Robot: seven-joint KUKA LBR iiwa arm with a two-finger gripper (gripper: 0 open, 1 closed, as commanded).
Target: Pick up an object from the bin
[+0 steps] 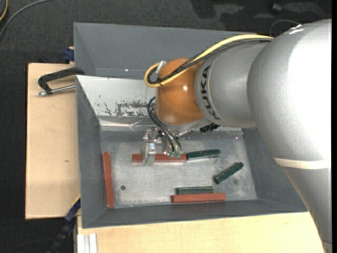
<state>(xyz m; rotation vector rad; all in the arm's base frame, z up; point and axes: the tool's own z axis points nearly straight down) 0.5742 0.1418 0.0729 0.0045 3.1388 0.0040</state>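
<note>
My gripper is low in the bin's middle, under the orange wrist cover, right over a short red-brown bar that lies flat on the floor. Its metal fingers come down on the bar's left part. A dark green stick lies just right of the bar, end to end with it. Whether the fingers clasp the bar is hard to tell from this view.
A long red-brown bar lies along the left wall. Another red-brown bar with a green stick beside it lies at the front wall. A tilted dark green stick sits at the right. The arm covers the bin's right rear.
</note>
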